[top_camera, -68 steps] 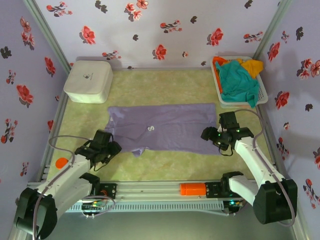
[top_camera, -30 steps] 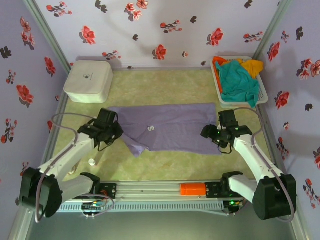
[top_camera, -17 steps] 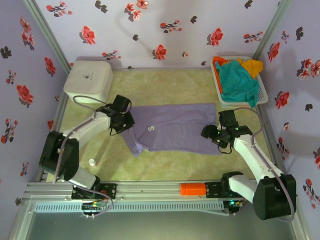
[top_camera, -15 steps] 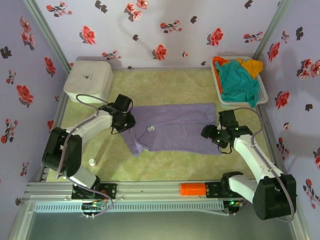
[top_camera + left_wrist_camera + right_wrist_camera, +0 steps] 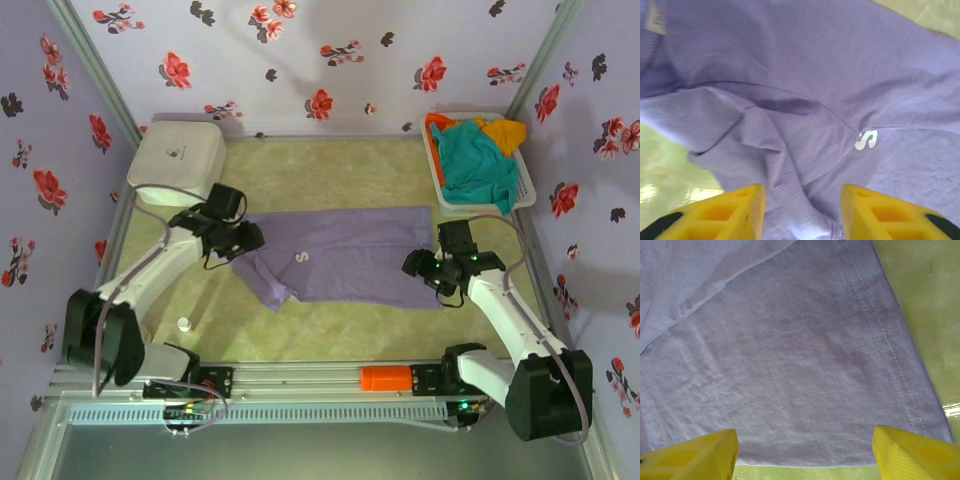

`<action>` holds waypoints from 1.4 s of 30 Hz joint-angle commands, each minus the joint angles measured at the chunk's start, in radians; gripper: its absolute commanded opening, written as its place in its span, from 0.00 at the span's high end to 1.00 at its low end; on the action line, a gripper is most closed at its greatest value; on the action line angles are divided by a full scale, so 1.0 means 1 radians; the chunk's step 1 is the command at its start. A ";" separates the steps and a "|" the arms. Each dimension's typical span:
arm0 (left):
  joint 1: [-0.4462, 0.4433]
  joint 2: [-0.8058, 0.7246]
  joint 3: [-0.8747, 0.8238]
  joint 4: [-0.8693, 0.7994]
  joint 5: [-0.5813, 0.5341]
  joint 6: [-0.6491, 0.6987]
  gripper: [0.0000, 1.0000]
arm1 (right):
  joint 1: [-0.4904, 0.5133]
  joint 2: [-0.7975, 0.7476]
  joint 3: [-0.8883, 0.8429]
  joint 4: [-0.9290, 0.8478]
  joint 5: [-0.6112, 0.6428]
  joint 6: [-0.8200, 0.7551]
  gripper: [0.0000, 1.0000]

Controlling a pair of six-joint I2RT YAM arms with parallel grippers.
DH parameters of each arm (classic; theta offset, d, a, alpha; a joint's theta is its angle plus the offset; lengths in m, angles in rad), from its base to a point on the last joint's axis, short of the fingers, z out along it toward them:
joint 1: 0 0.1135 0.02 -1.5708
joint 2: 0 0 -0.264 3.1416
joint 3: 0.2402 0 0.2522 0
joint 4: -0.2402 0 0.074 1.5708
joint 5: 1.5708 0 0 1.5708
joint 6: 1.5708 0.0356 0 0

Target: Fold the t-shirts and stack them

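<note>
While the purple shirt (image 5: pixel 350 250) is lying spread across the middle of the green table (image 5: pixel 330 170), its left end is sitting doubled over on itself in a rumpled fold. The small white mark (image 5: pixel 866 140) is showing just right of that fold. The left gripper (image 5: pixel 243 240) is hanging over this folded end. In its wrist view the two yellow fingers (image 5: pixel 725 212) are standing partly apart, with loose cloth showing below the gap and nothing pinched between them. The right gripper (image 5: pixel 425 272) is hanging over the shirt's near right corner. Its fingers (image 5: pixel 695 457) are standing part open, with the flat hem lying below them and nothing in their grasp.

At the far right corner of the table a white basket (image 5: pixel 455 208) is holding the other shirts in a heap. A teal shirt (image 5: pixel 475 160) is lying on top, an orange shirt (image 5: pixel 438 125) is peeking out at the heap's far left edge and a yellow shirt (image 5: pixel 505 132) at its far right. A white box (image 5: pixel 177 160) is sitting in the far left corner, near the purple shirt's folded end.
</note>
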 commanded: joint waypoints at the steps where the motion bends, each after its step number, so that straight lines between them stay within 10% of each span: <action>1: 0.045 -0.073 -0.101 -0.076 0.024 0.000 0.58 | -0.005 -0.016 0.009 -0.003 -0.001 -0.004 0.29; 19: 0.112 -0.064 -0.396 0.340 -0.010 0.018 0.58 | -0.006 -0.009 0.003 0.008 -0.029 0.002 0.29; 42: 0.111 0.039 -0.371 0.368 -0.018 0.037 0.70 | -0.007 -0.014 -0.006 0.005 -0.026 0.001 0.30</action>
